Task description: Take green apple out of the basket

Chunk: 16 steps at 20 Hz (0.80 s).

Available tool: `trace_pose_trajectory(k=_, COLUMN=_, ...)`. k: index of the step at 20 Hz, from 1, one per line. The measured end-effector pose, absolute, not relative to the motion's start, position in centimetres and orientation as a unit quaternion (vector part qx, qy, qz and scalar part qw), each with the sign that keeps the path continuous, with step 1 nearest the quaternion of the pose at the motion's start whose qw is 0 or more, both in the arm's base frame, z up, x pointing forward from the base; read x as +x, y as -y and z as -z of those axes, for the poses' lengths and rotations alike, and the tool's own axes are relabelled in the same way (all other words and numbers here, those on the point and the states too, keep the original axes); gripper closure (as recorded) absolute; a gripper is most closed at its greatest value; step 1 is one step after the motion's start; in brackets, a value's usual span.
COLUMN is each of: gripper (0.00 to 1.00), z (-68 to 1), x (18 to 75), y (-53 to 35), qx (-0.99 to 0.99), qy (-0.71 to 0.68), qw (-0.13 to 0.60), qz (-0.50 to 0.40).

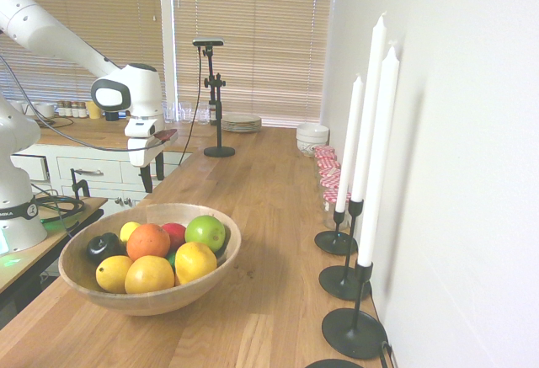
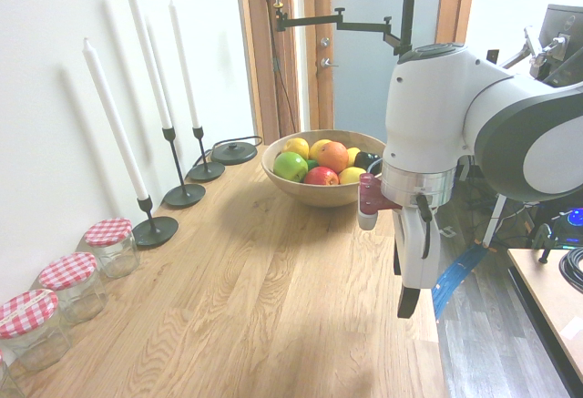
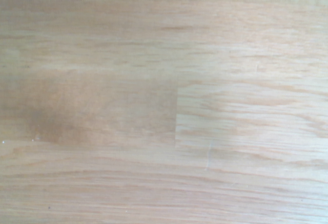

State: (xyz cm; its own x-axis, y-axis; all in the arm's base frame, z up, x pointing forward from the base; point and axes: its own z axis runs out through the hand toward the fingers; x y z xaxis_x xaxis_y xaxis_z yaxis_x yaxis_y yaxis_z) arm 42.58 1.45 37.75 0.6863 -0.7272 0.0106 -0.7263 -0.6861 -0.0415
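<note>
Meanwhile the green apple (image 1: 205,232) (image 2: 291,167) sits inside the basket (image 1: 160,299) (image 2: 314,192), against its rim beside the red apple (image 1: 174,233) (image 2: 321,177). Well apart from the basket, the pincer (image 1: 152,173) (image 2: 412,275) hangs above bare bench (image 1: 269,242) (image 2: 255,298) (image 3: 164,101), fingers spread, grasping nothing.

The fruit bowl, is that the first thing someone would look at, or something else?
Probably yes: the wooden basket sits on the long wooden counter, piled with bright fruit, and the green apple glows on the side nearest the wall. Next come the tall white candles in black holders along that wall. The big white robot arm's tool hangs apart from the basket.
</note>
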Motion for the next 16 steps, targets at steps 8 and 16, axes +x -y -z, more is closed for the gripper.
trace_pose_trajectory(k=8, gripper=0.00, z=-39.5, x=43.5, y=-0.8, qx=-0.915, qy=-0.401, qw=0.021, qz=0.024)
trace_pose_trajectory(k=16, gripper=0.00, z=-47.7, x=46.9, y=5.5, qx=-0.894, qy=-0.442, qw=0.031, qz=0.065)
